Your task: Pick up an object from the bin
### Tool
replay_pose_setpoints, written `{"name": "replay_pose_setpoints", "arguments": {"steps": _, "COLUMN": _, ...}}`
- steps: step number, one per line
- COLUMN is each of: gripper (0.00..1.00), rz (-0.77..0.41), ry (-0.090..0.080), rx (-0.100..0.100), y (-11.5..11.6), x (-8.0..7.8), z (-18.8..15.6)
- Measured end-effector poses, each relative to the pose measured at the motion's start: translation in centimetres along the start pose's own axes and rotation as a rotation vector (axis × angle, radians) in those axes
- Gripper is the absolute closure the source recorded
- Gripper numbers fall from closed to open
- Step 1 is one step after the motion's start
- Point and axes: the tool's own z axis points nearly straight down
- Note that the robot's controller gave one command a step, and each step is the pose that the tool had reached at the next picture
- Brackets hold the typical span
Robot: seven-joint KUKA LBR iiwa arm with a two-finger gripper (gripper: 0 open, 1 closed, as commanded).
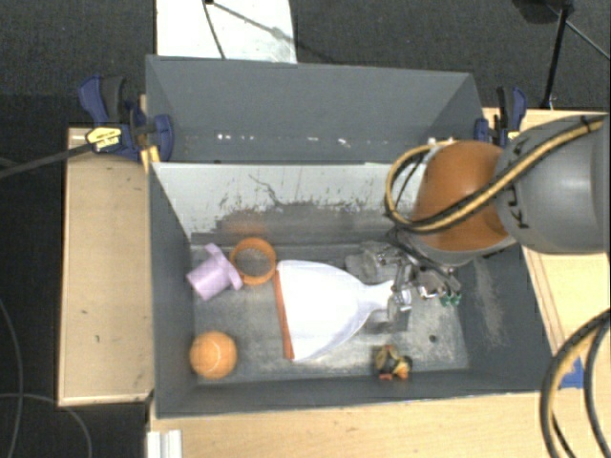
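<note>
The white scoop (pixel 320 318) is the thing nearest the gripper. It is a flat, fan-shaped pan with a thin orange strip along its wide end. It narrows to a short handle that points toward the right wall of the bin (pixel 305 113). It lies flat in the middle of the bin floor, wide end toward the left wall.

The gripper (pixel 396 303) sits low over the handle end of the scoop, at or just beside the narrow neck. Whether it is released or clenched cannot be told from this view, and no grasp on the scoop can be confirmed. The orange cover (pixel 458 198) and the cables (pixel 449 219) on the wrist hang above it, near the right wall.

Step in hand, as judged: the approach to a grasp at the handle. The lift is not yet done, because the scoop lies flat on the floor. The next move calls for a firm closure on the narrow neck, then a straight rise. The broad pan is likely to tip once it is lifted by one end.

Other contents:
- An orange cup (pixel 253 260) touches the far left corner of the scoop.
- A lilac piece (pixel 213 273) lies just beside the cup.
- An orange ball (pixel 213 354) sits in the front left corner.
- A small dark-and-yellow item (pixel 390 362) lies at the front edge, near the handle.
</note>
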Motion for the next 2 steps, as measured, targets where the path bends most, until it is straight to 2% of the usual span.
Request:
{"name": "replay_pose_setpoints", "arguments": {"steps": 1, "gripper": 0.00, "rz": -0.018, "ry": 0.000, "rx": -0.003, "y": 5.1, "x": -0.5, "z": 0.0}}
{"name": "replay_pose_setpoints", "arguments": {"steps": 2, "gripper": 0.00, "rz": -0.004, "ry": -0.007, "rx": -0.001, "y": 0.6, "x": -0.2, "z": -0.1}}
